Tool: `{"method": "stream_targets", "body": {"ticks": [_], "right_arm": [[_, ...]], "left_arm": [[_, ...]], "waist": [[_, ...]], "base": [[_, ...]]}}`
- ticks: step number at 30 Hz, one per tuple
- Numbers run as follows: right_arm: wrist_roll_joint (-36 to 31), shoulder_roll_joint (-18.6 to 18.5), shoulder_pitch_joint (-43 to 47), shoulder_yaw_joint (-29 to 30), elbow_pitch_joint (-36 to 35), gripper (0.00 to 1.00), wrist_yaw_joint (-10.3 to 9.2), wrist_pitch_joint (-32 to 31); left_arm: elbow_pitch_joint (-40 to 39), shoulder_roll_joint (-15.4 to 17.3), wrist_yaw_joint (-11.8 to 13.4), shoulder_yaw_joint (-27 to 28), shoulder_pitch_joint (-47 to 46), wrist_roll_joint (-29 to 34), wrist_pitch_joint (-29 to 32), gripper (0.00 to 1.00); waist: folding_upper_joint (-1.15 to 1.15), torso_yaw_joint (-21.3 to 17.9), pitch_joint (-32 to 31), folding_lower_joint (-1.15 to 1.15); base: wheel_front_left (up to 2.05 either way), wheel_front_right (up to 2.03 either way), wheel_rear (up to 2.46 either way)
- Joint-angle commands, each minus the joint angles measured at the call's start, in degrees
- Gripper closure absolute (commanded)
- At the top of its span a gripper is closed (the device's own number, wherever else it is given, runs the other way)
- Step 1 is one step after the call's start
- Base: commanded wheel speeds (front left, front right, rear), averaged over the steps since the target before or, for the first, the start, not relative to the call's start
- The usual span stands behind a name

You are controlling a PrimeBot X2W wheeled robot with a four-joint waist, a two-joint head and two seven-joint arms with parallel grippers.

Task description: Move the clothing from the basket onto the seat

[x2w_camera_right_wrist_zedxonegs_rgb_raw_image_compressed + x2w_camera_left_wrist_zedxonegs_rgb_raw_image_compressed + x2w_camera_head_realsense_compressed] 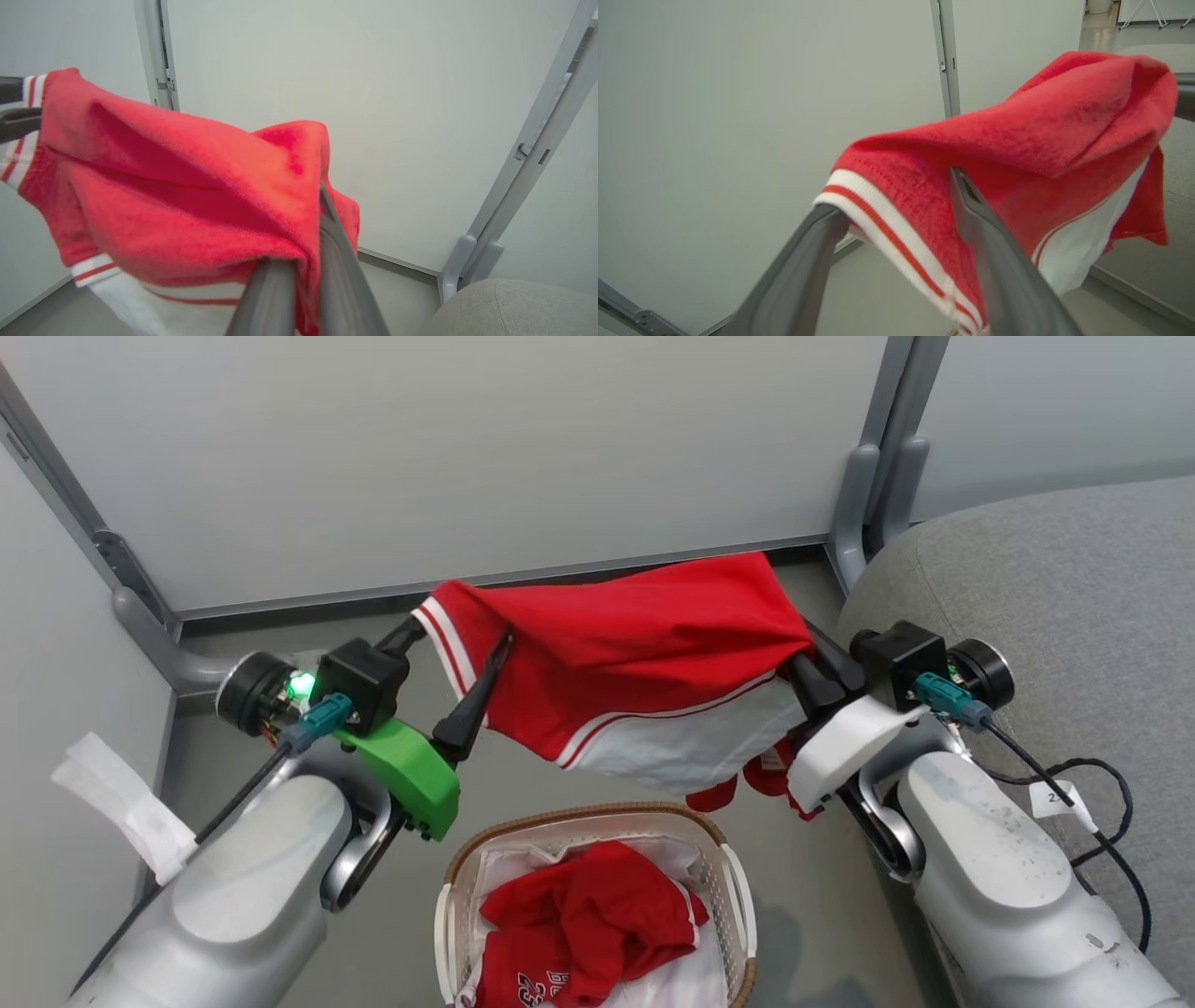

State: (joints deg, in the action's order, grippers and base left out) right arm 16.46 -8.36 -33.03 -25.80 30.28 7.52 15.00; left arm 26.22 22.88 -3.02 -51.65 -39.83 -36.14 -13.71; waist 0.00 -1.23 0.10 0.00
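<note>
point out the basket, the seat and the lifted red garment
basket point(579, 813), head view, brown woven rim
seat point(1055, 579), head view, grey fabric top
lifted red garment point(635, 635), head view, red middle

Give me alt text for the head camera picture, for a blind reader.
A red garment with white trim hangs between the robot's two hands above a basket holding more red clothing. The right hand grips it; the left hand is open. A grey sofa is at right.

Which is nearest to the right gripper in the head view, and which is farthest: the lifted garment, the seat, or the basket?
1. The garment, pinched in the right gripper.
2. The seat, just to its right.
3. The basket, below and toward the left.
</note>
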Motion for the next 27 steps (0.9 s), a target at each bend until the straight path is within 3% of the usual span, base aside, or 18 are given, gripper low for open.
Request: {"method": "stream_targets", "body": {"ticks": [1,12,27], "right_arm": [[-0.64,-0.59,1.42,1.25,-0.53,1.0,-0.05,0.28],[-3.55,-2.61,9.11,10.38,-3.15,1.0,-0.06,0.28],[-7.03,-1.16,17.72,17.04,-9.59,1.0,-0.06,0.28]], "left_arm": [[0.28,-0.24,0.44,0.32,1.78,-0.71,-0.51,0.0],[0.91,-5.27,-0.11,-0.9,7.75,-0.19,-1.54,0.0],[-0.63,-10.52,-1.39,-0.48,14.03,3.5,-1.44,0.0]], "waist": [[0.0,-0.17,0.08,0.0],[0.0,-2.08,0.36,0.0],[0.0,-11.54,1.9,0.0]], "base": [[0.0,0.0,0.0],[0.0,0.0,0.0],[0.0,0.0,0.0]]}}
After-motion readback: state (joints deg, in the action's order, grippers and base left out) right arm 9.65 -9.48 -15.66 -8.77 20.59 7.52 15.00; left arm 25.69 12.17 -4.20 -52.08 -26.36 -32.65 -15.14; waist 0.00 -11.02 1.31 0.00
